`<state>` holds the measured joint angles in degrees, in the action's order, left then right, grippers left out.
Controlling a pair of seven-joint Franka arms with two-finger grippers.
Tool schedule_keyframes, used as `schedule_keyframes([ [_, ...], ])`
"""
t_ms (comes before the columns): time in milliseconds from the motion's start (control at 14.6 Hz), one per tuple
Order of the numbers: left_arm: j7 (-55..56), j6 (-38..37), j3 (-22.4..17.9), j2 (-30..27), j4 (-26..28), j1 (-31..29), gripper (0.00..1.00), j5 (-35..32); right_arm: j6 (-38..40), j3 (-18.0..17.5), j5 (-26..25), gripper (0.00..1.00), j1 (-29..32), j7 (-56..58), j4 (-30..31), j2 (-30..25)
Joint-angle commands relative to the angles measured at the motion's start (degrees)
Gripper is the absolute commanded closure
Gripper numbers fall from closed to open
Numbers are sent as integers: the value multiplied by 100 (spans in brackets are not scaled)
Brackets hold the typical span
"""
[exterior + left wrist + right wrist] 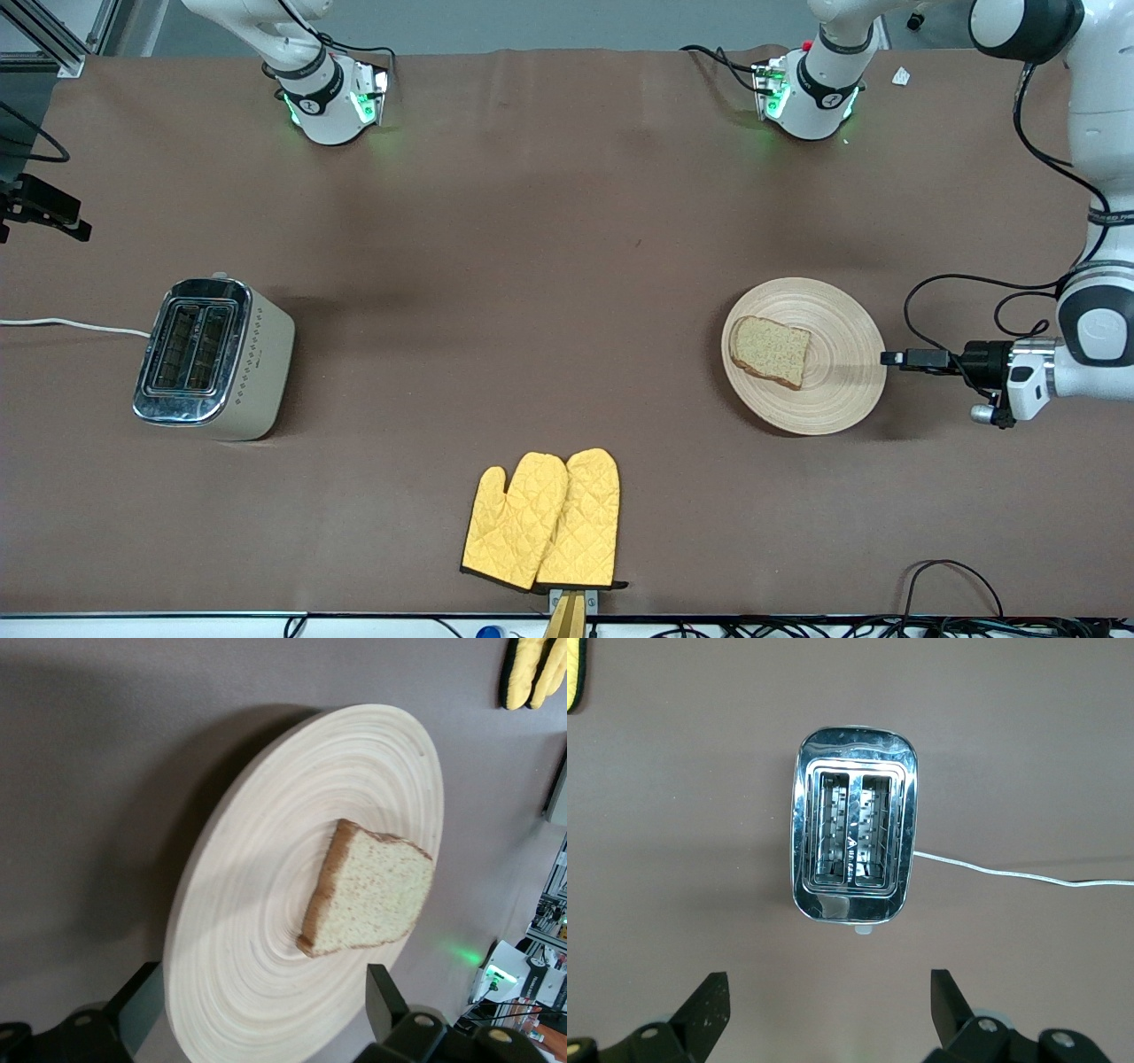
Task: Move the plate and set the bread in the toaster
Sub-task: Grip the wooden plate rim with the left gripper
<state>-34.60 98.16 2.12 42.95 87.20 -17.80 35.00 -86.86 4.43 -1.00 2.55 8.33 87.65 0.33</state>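
The wooden plate lies toward the left arm's end of the table with the bread flat on it. My left gripper is low at the plate's rim on the side away from the toaster. In the left wrist view it is open, its fingers just short of the rim of the plate, and the bread lies past them. The toaster stands toward the right arm's end, slots empty. My right gripper is open and empty, high above the table beside the toaster; it is at the left edge of the front view.
A pair of yellow oven mitts lies at the table edge nearest the front camera, midway between the toaster and the plate. The toaster's white cord runs off the right arm's end of the table. Brown cloth covers the table.
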Motion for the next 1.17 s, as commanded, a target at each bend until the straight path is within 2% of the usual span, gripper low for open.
schedule_keyframes([
  [0,-327,89,-10,169,-133,-13,0,77,28,-21,-32,0,0,29,6,-24],
  [344,-697,168,17,424,-133,66,0,165,46,-13,-32,0,18,46,-3,-24],
  [481,-942,168,25,521,-142,84,5,157,46,-21,-23,0,18,46,-12,-24],
  [550,-1222,168,25,548,-133,93,10,148,55,-21,-23,0,9,46,-12,-24],
  [687,-1593,168,17,557,-133,93,26,148,46,-21,-23,0,26,55,-12,-24],
  [756,-1638,168,25,574,-133,84,38,148,46,-13,-23,0,26,107,-12,-24],
  [962,-1708,168,25,583,-124,40,85,139,46,-4,-23,0,44,205,-12,-24],
  [1031,-1874,160,25,592,-133,40,95,130,46,-12,-23,0,44,205,-12,-24],
  [1099,-2337,159,25,592,-133,66,99,147,46,-4,-23,0,44,205,-12,-24],
])
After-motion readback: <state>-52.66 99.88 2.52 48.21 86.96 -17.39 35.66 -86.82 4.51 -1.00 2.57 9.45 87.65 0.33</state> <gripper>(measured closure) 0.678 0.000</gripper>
